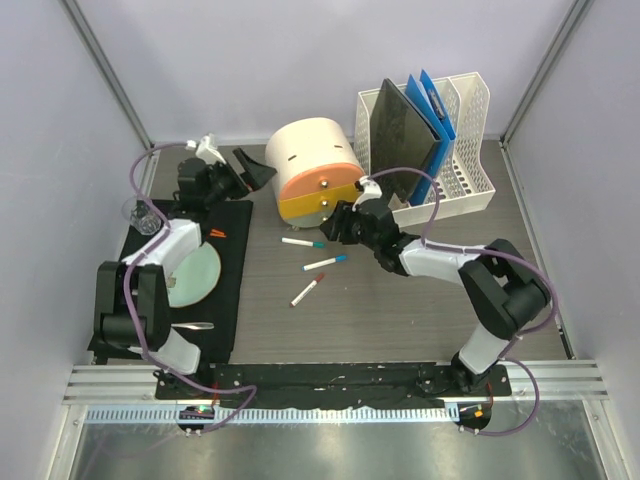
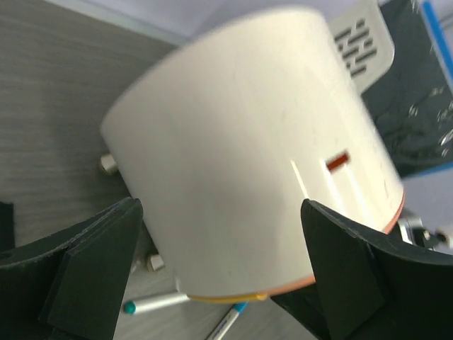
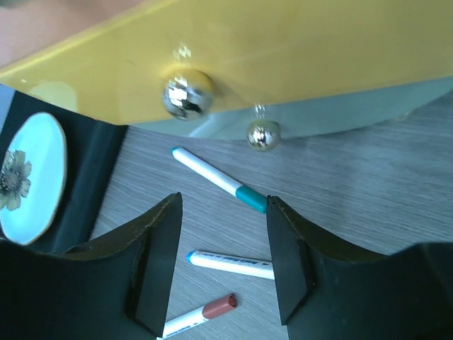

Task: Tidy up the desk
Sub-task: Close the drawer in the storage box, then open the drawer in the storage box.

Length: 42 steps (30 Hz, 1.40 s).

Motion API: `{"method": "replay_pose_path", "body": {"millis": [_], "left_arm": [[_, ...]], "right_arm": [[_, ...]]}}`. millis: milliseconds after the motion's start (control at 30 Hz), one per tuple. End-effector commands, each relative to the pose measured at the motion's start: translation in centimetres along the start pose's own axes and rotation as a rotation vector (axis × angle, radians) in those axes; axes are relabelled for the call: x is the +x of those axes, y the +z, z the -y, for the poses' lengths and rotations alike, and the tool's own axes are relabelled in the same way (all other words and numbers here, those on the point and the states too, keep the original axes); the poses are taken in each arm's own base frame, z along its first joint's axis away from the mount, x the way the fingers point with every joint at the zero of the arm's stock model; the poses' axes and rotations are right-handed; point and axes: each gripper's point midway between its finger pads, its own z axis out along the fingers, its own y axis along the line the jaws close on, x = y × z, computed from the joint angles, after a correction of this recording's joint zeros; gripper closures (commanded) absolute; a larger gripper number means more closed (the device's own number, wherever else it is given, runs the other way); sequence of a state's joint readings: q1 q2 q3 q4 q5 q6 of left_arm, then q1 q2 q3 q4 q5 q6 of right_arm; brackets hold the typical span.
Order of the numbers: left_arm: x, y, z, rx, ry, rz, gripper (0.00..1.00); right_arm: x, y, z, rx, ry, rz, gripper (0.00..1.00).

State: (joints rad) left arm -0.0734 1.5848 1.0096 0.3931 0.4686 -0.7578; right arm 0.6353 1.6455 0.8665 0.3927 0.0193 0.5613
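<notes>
On the dark wood-grain desk (image 1: 400, 320) stands a cream round drawer box (image 1: 312, 170) with an orange and a yellow drawer front. My left gripper (image 1: 252, 172) is open just left of the box, whose cream side (image 2: 241, 156) fills the gap between its fingers. My right gripper (image 1: 340, 222) is open and empty, close below the yellow drawer front (image 3: 233, 57) with its metal knob (image 3: 185, 95). Three markers lie on the desk: teal-capped (image 1: 302, 242), blue-capped (image 1: 325, 263) and red-capped (image 1: 306, 291). They also show under the right fingers, the teal-capped marker (image 3: 219, 178) nearest the box.
A black mat (image 1: 232, 290) at left holds a pale green plate (image 1: 200, 272) and a spoon (image 1: 192, 326). A clear glass (image 1: 140, 214) stands at the mat's far corner. A white file rack (image 1: 470, 150) with a black folder and blue folders stands at back right.
</notes>
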Motion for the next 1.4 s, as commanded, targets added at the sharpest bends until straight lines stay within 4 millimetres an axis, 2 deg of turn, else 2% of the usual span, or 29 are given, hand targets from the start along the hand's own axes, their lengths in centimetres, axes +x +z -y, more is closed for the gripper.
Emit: {"method": "replay_pose_path", "body": {"millis": [0, 100, 233, 400, 567, 833, 1167, 1367], "left_arm": [[4.5, -1.7, 1.2, -0.031, 0.205, -0.075, 0.00], [5.7, -2.9, 0.5, -0.040, 0.231, -0.045, 0.00], [5.7, -4.5, 1.7, 0.004, 0.259, -0.015, 0.00], [5.6, -5.7, 1.1, -0.044, 0.277, 0.005, 0.00], [5.8, -6.5, 2.9, 0.029, 0.288, -0.013, 0.00], [8.1, -7.0, 3.5, 0.076, 0.337, -0.084, 0.00], [10.3, -6.6, 3.3, 0.033, 0.369, -0.114, 0.00], [10.7, -6.0, 2.8, -0.023, 0.372, -0.113, 0.00]], "right_arm": [[-1.1, 1.7, -0.7, -0.067, 0.059, 0.047, 0.45], [-1.2, 2.2, -0.3, -0.078, 0.069, 0.055, 0.46], [-1.4, 2.5, 0.2, -0.078, 0.068, 0.063, 0.46], [-1.5, 2.9, 0.8, -0.071, 0.040, 0.062, 0.46], [-1.8, 3.4, 2.7, -0.042, 0.030, 0.063, 0.46], [-2.1, 4.5, 3.1, -0.112, -0.008, 0.042, 0.47], [-2.5, 5.4, 3.7, -0.143, -0.033, 0.052, 0.48], [-2.4, 5.5, 3.6, -0.157, -0.007, 0.069, 0.55]]}}
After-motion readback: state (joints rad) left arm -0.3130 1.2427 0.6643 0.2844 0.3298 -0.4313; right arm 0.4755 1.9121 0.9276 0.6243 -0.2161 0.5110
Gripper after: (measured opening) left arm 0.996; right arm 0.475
